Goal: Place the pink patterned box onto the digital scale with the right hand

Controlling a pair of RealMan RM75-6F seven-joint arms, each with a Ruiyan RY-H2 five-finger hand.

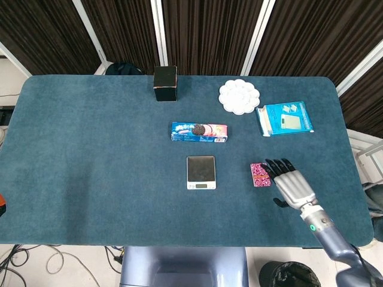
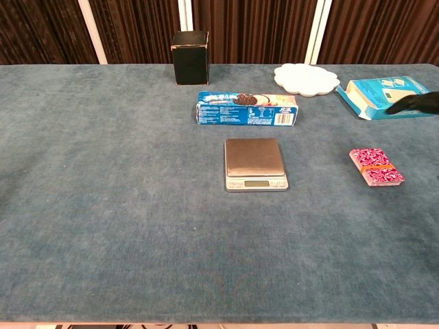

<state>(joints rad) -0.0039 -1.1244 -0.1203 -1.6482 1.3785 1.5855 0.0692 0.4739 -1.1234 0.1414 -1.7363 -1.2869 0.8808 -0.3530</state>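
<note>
The pink patterned box point(image 1: 259, 174) lies flat on the blue table, right of the digital scale point(image 1: 200, 172). My right hand point(image 1: 291, 183) hovers just right of the box, palm down and fingers stretched out apart, holding nothing; its fingertips point(image 1: 276, 163) reach past the box's right edge. In the chest view the pink patterned box point(image 2: 376, 166) lies untouched, the scale point(image 2: 255, 164) has a bare platform, and only dark fingers of the right hand point(image 2: 417, 103) enter at the right edge, high above the box. Only the tip of my left hand shows, at the head view's left edge.
A blue cookie box point(image 1: 199, 132) lies behind the scale. A black box point(image 1: 165, 84) and a white palette plate point(image 1: 239, 96) stand near the far edge. A light-blue carton point(image 1: 285, 118) lies at the far right, behind the hand.
</note>
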